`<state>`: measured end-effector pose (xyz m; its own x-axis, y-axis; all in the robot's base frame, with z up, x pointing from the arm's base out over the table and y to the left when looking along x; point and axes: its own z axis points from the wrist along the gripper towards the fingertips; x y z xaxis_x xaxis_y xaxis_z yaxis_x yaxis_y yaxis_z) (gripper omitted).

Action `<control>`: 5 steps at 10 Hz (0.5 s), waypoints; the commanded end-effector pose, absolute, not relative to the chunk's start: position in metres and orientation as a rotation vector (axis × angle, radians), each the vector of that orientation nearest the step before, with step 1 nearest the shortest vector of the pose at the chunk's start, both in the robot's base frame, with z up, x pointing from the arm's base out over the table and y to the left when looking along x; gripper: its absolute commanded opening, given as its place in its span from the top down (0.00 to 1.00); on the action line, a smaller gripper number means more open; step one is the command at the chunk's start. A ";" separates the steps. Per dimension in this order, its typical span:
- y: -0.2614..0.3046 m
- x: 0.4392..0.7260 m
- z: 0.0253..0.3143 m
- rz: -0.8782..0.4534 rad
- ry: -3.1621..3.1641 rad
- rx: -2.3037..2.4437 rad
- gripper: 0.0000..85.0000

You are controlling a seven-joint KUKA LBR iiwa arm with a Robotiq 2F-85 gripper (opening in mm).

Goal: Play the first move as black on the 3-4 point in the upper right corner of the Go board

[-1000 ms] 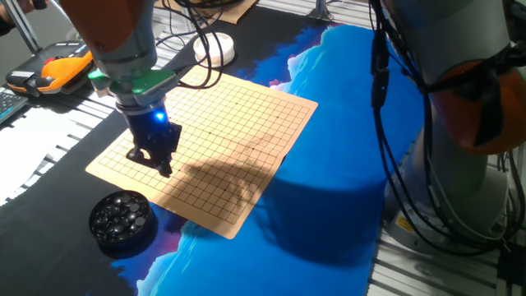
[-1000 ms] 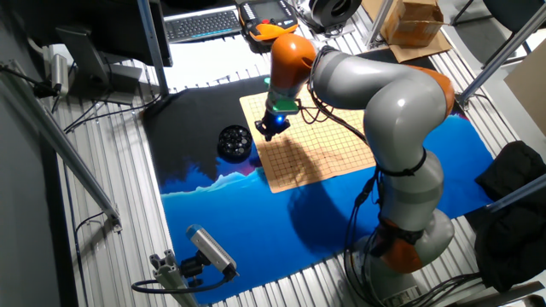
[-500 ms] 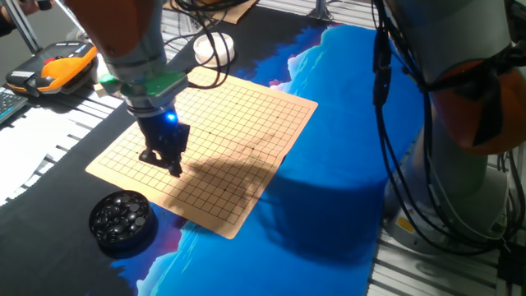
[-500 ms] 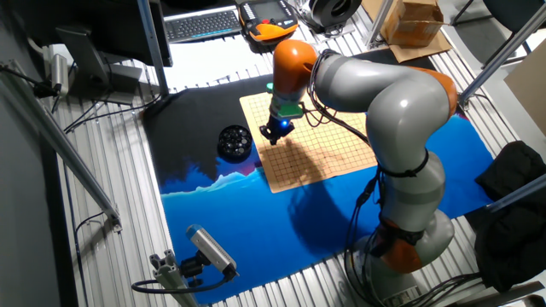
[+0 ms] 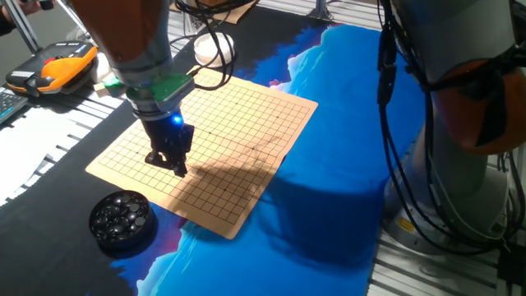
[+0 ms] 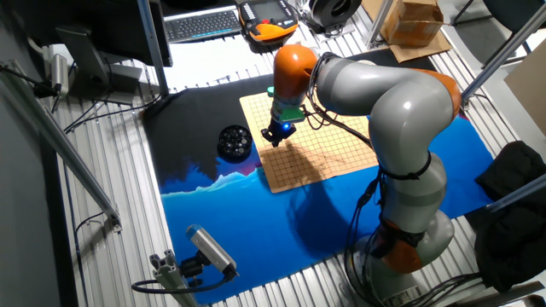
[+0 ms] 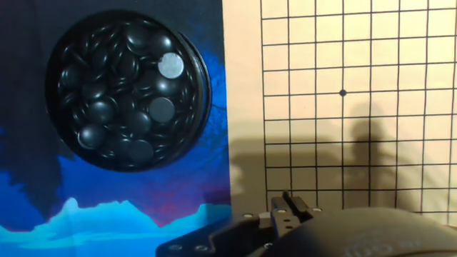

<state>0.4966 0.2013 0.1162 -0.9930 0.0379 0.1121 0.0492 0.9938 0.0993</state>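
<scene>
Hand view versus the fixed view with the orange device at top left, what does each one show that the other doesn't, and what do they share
The hand view shows more closely the single black stones packed in the bowl, one catching a bright glare, and a star dot on the grid; the fingertips show at the bottom there.

Only the fixed view shows the whole Go board, the gripper above its near-left part, a white round object past the far edge, and the arm's cables. Whether a stone is held cannot be told.

Both show the bowl beside the board's edge on the black and blue mat.
</scene>
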 end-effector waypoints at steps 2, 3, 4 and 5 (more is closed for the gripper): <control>0.201 0.497 0.116 -0.152 -3.031 -0.107 1.00; 0.201 0.497 0.116 -0.151 -3.031 -0.133 1.00; 0.201 0.497 0.116 -0.167 -3.018 -0.155 1.00; 0.201 0.497 0.116 -0.217 -3.021 -0.155 1.00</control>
